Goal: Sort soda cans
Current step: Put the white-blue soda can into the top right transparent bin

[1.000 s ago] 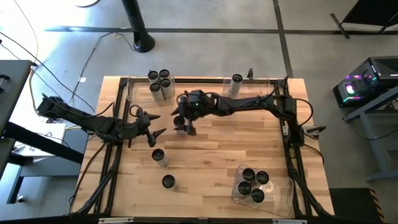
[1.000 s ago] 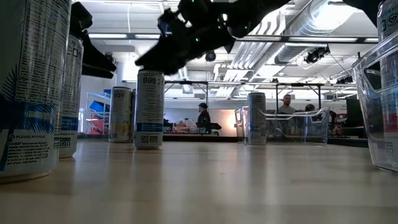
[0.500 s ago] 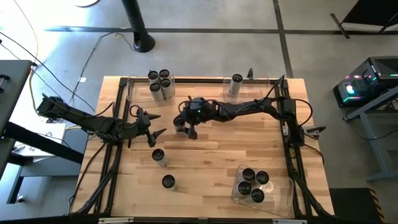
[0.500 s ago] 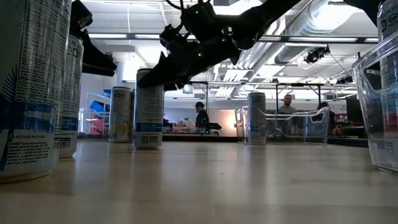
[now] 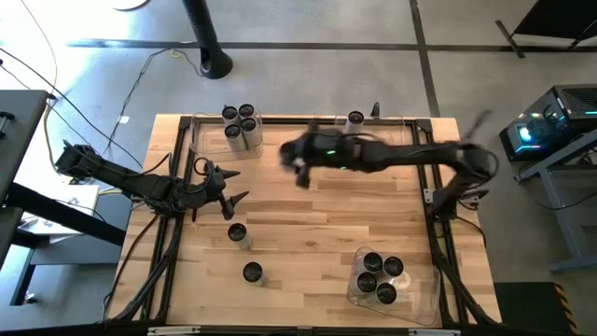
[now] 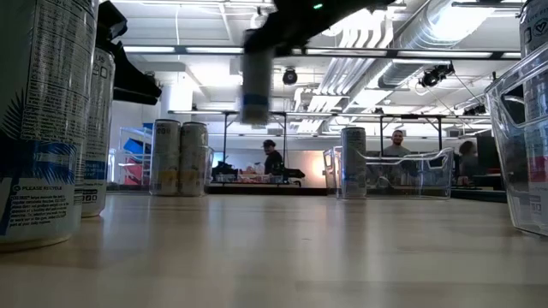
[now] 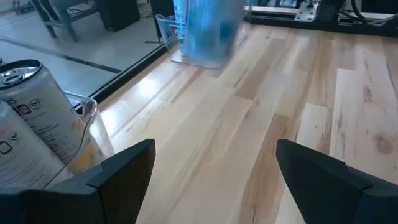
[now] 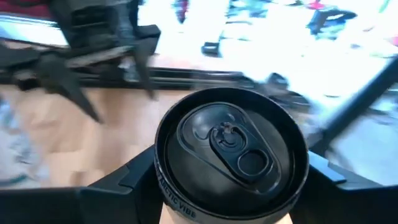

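Note:
My right gripper [image 5: 298, 168] hangs above the table's far middle, shut on a soda can [image 6: 255, 85] whose dark top [image 8: 231, 143] fills the right wrist view. At the left, my left gripper [image 5: 229, 191] stands open over bare wood, its fingers [image 7: 124, 171] wide apart. Two cans [image 5: 238, 233] [image 5: 252, 273] stand upright on the near left of the table. Several cans [image 5: 240, 126] stand in the far left bin and several [image 5: 378, 275] in the near right bin. One can [image 5: 354, 121] is in the far right bin. My right gripper pinches the can between its two fingers, which sit on opposite sides of the upper wall [image 8: 166, 198] just under the rim. The fingers [image 8: 134, 180] come from the table's right, slanting a little downward. The can hangs upright, lifted clear of the table.
Clear plastic bins stand at the far left [image 5: 201, 131], far right [image 5: 392, 126] and near right [image 5: 420, 289]. Bare wood [image 5: 326, 224] lies across the table's middle. In the low view, a clear bin wall [image 6: 522, 154] rises at the right and two big cans [image 6: 43, 128] stand close at the left.
My right gripper has taken hold of a can that stood upright at the table's middle. It has lifted that can clear of the wood and carried it up and toward the far right, moving fast. The can has stayed upright.

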Tool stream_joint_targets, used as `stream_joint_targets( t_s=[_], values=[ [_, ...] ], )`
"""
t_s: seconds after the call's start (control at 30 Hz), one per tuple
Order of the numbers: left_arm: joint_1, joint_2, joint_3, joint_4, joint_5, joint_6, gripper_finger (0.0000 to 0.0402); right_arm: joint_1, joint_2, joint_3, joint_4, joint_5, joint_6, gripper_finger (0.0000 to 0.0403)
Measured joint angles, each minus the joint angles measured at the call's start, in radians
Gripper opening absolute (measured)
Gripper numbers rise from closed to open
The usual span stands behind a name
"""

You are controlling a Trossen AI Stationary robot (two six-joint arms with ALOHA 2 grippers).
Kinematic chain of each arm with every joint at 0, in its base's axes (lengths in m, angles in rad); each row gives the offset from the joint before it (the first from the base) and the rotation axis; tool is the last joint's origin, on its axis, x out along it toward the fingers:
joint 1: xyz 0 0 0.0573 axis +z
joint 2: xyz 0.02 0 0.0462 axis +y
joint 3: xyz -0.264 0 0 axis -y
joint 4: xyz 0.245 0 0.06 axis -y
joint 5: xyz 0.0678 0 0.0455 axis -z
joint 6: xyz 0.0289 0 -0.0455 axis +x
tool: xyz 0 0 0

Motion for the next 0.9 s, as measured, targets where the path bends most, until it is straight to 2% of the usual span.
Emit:
stream_joint_targets(
  t_s=[0.17, 0.33, 0.4, 0.47, 0.6, 0.77, 0.9],
  values=[
    [0.0, 0.0, 0.0, 0.0, -0.006, 0.001, 0.033, -0.014, -0.303, -0.24, 0.019, 0.184, 0.025, 0.0235],
    [0.0, 0.0, 0.0, 0.019, -0.015, 0.022, 0.033, -0.041, -0.564, -0.524, 0.027, 0.378, 0.147, 0.0235],
    [0.0, 0.0, 0.0, 0.042, -0.026, 0.043, 0.033, -0.066, -0.645, -0.615, 0.06, 0.42, 0.202, 0.0235],
    [0.0, 0.0, 0.0, 0.068, -0.03, 0.065, 0.033, -0.102, -0.695, -0.69, 0.106, 0.421, 0.24, 0.0235],
    [0.0, 0.0, 0.001, 0.123, -0.031, 0.101, 0.033, -0.186, -0.713, -0.814, 0.203, 0.341, 0.29, 0.0235],
    [0.0, 0.0, 0.001, 0.143, -0.031, 0.113, 0.033, -0.257, -0.658, -0.857, 0.304, 0.261, 0.313, 0.0235],
    [0.0, 0.0, 0.001, 0.151, -0.031, 0.113, 0.033, -0.288, -0.575, -0.832, 0.38, 0.17, 0.328, 0.0235]
  ],
)
